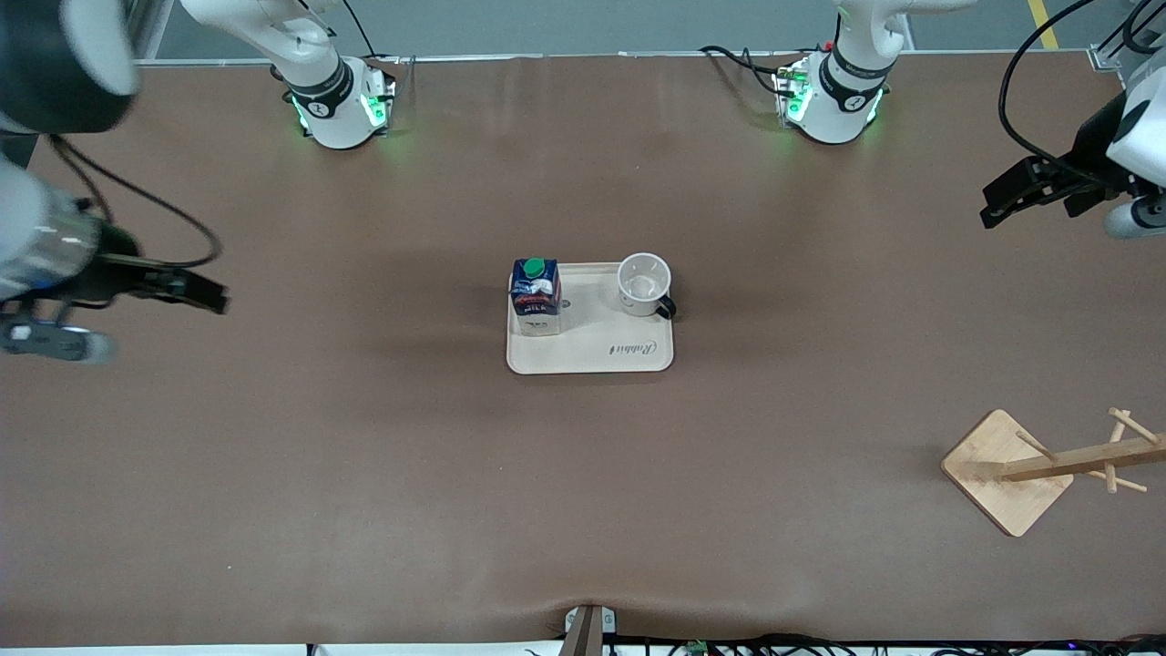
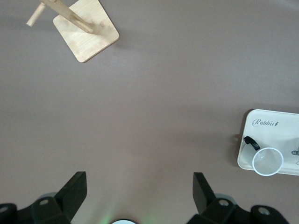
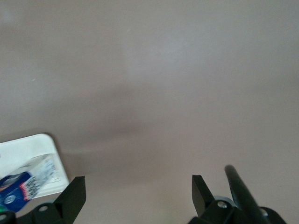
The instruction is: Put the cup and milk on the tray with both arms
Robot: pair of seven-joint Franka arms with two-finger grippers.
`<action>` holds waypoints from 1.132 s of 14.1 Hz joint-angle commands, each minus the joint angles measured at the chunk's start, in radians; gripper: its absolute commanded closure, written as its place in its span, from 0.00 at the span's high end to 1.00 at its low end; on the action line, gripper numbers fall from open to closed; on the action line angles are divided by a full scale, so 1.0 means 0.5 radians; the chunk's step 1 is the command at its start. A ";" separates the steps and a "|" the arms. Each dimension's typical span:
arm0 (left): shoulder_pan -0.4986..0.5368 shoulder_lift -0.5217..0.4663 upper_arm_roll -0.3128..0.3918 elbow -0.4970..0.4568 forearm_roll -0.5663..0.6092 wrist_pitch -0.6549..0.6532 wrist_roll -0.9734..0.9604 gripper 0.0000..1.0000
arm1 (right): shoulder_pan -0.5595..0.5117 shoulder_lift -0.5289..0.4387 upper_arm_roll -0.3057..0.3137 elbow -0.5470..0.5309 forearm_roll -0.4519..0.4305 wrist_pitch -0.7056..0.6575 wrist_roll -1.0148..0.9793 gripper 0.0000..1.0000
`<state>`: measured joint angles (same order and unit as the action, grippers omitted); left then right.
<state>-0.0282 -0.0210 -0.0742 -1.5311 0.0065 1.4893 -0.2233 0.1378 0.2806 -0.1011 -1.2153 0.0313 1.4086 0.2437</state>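
My right gripper [image 1: 214,297] hangs in the air over bare brown worktop [image 1: 364,474] at the right arm's end, well apart from the tray; its fingers [image 3: 72,198] are spread wide with nothing between them.

Toward the middle of the worktop, the cream "Rabbit" tray [image 1: 590,351] lies flat. The milk carton [image 1: 535,299] stands upright on it, in the tray corner toward the right arm's end and toward the bases' edge, green screw cap up. The white cup [image 1: 644,285] stands upright in the tray's neighbouring corner, toward the left arm's end, mouth open upward, its black handle [image 1: 668,308] reaching to the tray's rim. Carton and cup are apart from each other, with bare tray between them.

My left gripper [image 1: 1002,202] hovers over bare worktop at the left arm's end, also released, fingers [image 2: 72,193] wide and empty.

A wooden mug stand [image 1: 1007,471] with pegs sits near the worktop corner at the left arm's end, nearest the front camera.
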 commanded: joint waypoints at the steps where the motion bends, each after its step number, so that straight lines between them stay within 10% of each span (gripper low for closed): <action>1: 0.020 -0.035 -0.026 -0.070 -0.016 0.065 0.020 1.00 | -0.091 -0.486 0.040 -0.742 -0.068 0.451 -0.113 1.00; 4: 0.020 -0.029 -0.026 -0.070 -0.016 0.059 0.029 1.00 | -0.110 -0.822 0.037 -1.269 -0.167 0.837 -0.329 1.00; 16: 0.020 -0.004 -0.023 -0.015 -0.001 0.049 0.032 1.00 | -0.309 -0.696 0.021 -0.981 -0.145 0.689 -0.684 1.00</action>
<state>-0.0253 -0.0206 -0.0804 -1.5496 0.0065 1.5105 -0.2232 -0.0032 -0.0885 -0.0988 -1.7376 -0.0350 1.7742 -0.0868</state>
